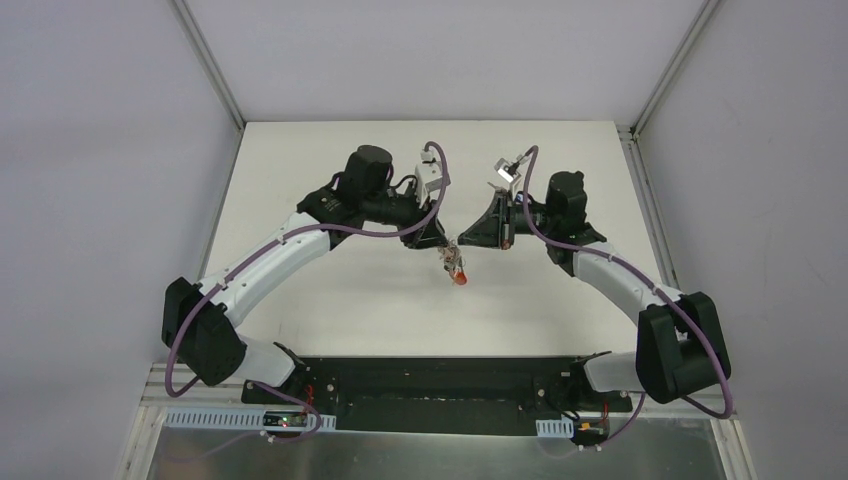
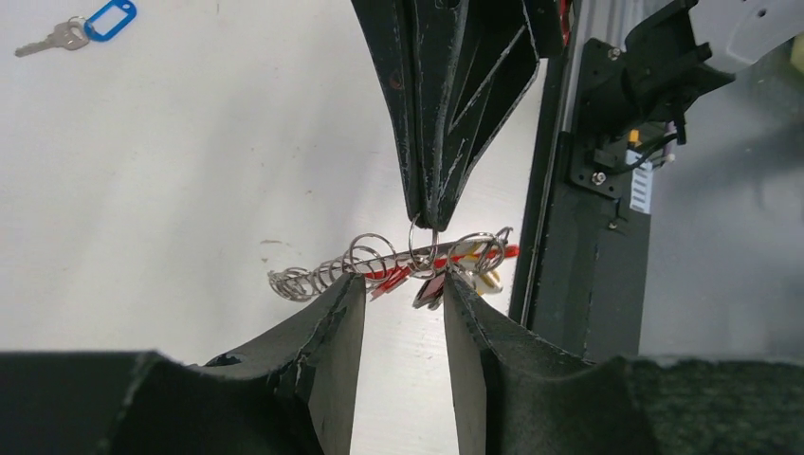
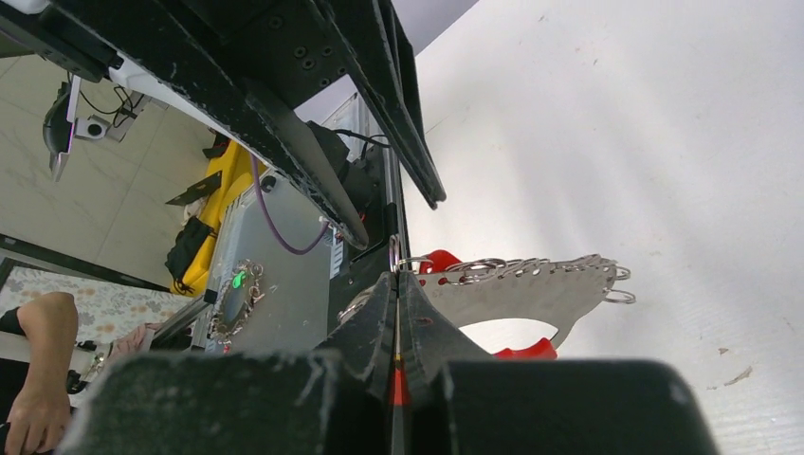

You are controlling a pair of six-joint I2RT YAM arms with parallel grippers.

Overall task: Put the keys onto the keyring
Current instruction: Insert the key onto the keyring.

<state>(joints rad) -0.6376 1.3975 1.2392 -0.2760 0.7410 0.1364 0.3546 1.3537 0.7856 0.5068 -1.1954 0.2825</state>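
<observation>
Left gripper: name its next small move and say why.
Probably move the left gripper in to the keyring and close on it. Its jaws stand apart, gripping nothing, while the shut right gripper holds the keyring. A key with a blue tag lies loose on the table, likely next.

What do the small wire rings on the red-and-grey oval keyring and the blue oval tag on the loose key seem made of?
Wire rings on the keyring: shiny silver metal, glinting highlights. Blue oval tag: probably glossy plastic, uniform saturated colour.
</observation>
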